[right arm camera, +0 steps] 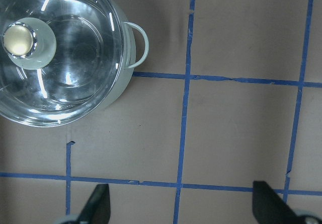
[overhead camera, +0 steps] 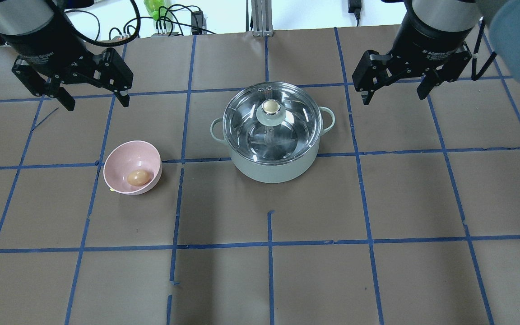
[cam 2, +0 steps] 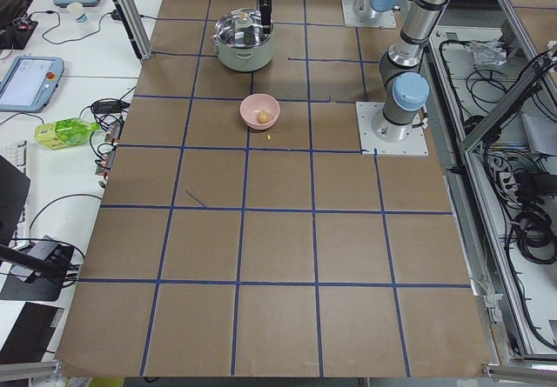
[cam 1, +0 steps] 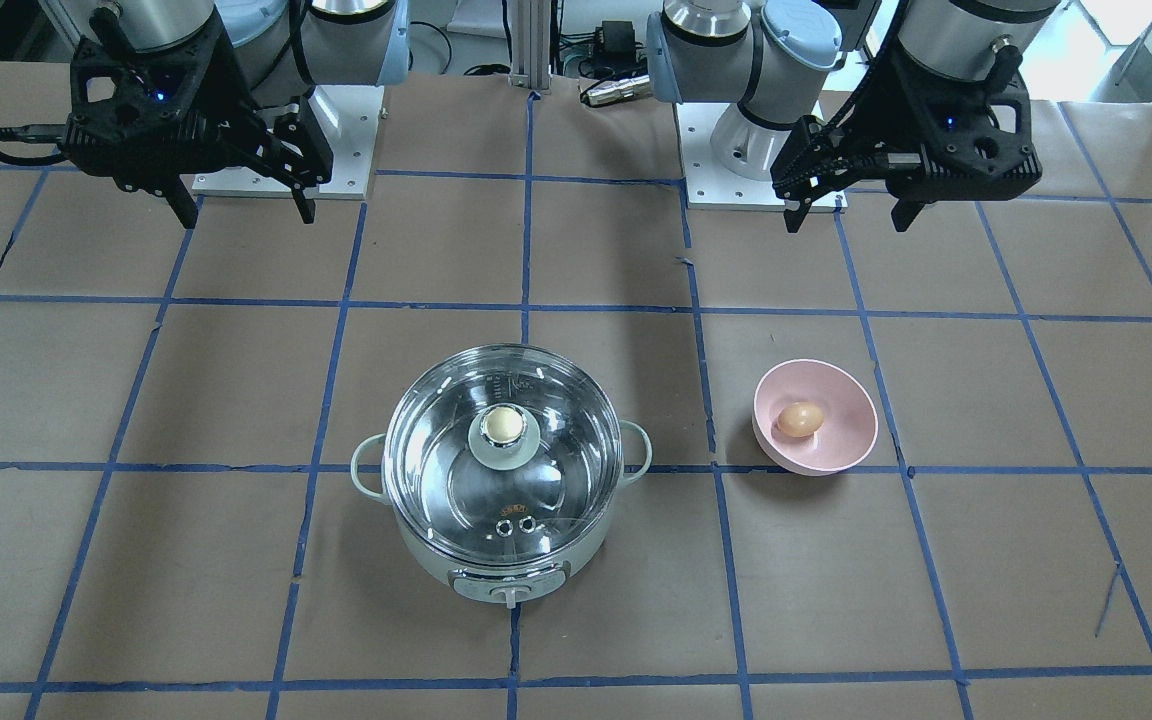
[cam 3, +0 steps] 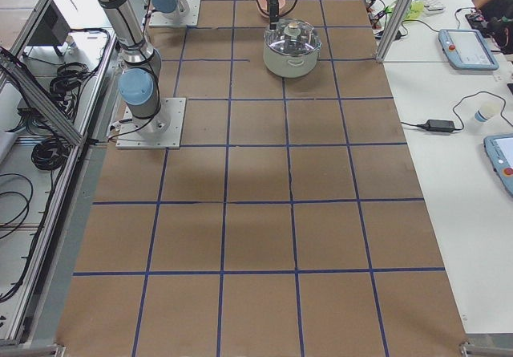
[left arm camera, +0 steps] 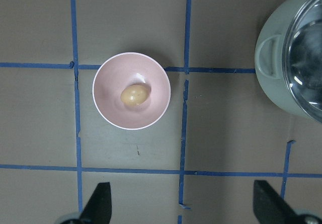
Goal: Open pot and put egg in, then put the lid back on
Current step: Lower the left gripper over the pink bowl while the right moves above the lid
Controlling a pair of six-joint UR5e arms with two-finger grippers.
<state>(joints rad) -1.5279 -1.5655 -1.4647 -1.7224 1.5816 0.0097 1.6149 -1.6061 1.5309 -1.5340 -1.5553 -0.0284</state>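
Observation:
The mint-green pot (overhead camera: 271,169) stands mid-table with the clear glass lid (overhead camera: 296,131) on it, beige knob (overhead camera: 270,107) on top. The tan egg (overhead camera: 138,177) lies in a pink bowl (overhead camera: 122,158) to the pot's left in the overhead view. My left gripper (overhead camera: 97,104) is open and empty, held high beyond the bowl; its wrist view shows the egg (left arm camera: 135,95) below. My right gripper (overhead camera: 394,98) is open and empty, held high to the right of the pot; its wrist view shows the lid (right arm camera: 75,58) at the upper left.
The table is brown paper with a blue tape grid (overhead camera: 269,243). The arm bases (cam 1: 281,150) stand at the robot's edge. The pot's control knob (cam 1: 509,597) faces away from the robot. Tablets and cables lie on a side bench (cam 2: 52,74).

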